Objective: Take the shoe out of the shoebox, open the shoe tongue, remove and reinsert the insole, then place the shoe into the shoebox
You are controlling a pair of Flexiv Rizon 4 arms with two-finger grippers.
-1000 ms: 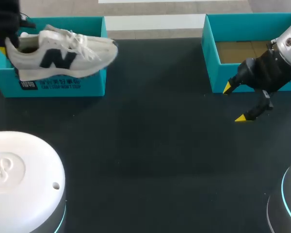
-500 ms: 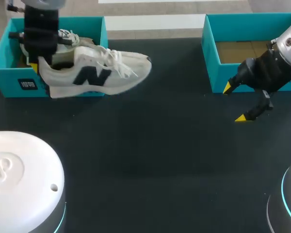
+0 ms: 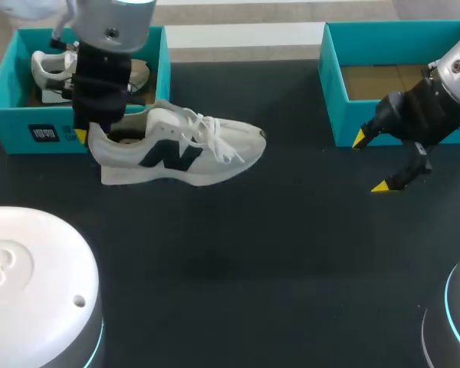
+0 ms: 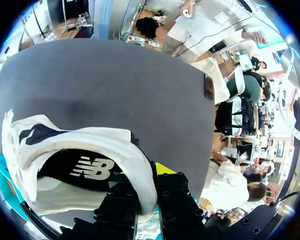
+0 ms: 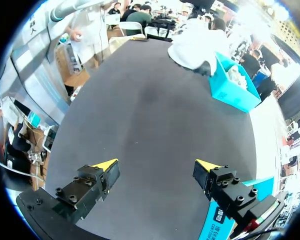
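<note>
Shoe (image 3: 180,149) heel is pinched between left fingers (image 4: 165,168); right fingers (image 5: 106,165) stand spread apart.

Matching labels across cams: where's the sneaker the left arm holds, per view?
Head view: sneaker left of centre, before the left shoebox, heel in the left tool.
Left wrist view: sneaker up close, heel collar between the left tool fingers.
Right wrist view: sneaker far across the table, beside the left shoebox.
Landmark: the left shoebox, a teal sliver under the sneaker in left wrist view.
</note>
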